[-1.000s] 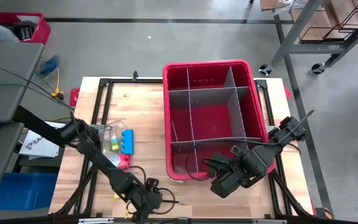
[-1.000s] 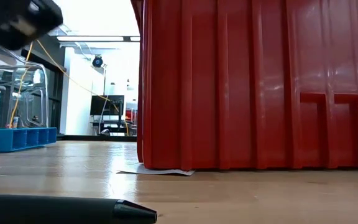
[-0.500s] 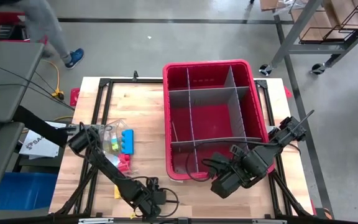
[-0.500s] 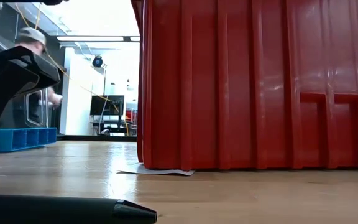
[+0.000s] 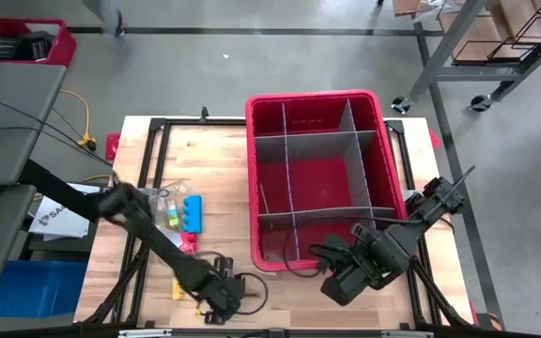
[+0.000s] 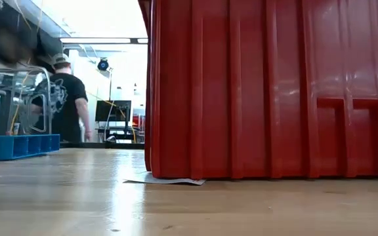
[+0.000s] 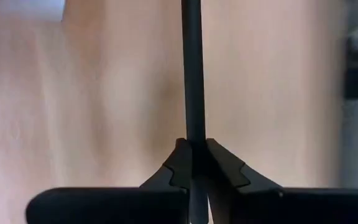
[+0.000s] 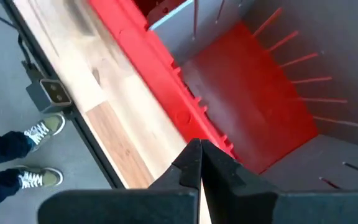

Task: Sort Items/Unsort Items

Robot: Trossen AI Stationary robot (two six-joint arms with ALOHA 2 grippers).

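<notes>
My left gripper [image 5: 222, 299] is at the table's near edge, left of the red bin [image 5: 252, 188], shut on a thin dark stick [image 7: 193, 68]. A blue block [image 5: 192, 214], a clear bag with yellow and green pieces [image 5: 166, 214], a red piece [image 5: 187, 243] and a yellow piece [image 5: 177, 289] lie on the wood at the left. My right gripper [image 5: 336, 286] hangs shut and holds nothing above the bin's near rim [image 8: 166, 81]. My left gripper [image 7: 193, 144] pinches the dark stick's shaft [image 7: 193, 134] between its two fingers [image 7: 219, 165]. The fingers come from above, slanting steeply down. The stick runs straight out past the fingertips over the wood. No part of it shows on the table in the low view.
The bin has grey dividers [image 5: 317, 178] and fills the table's right half; its wall [image 6: 254, 92] fills the right part of the low view. A paper slip [image 6: 166, 179] lies at its foot. A person [image 6: 64, 98] stands beyond the table, and shoes [image 8: 39, 130] show on the floor.
My left arm has dipped low over the table's near edge. The dark stick that lay on the wood in the low view's foreground no longer shows there. A person has walked past behind the table.
</notes>
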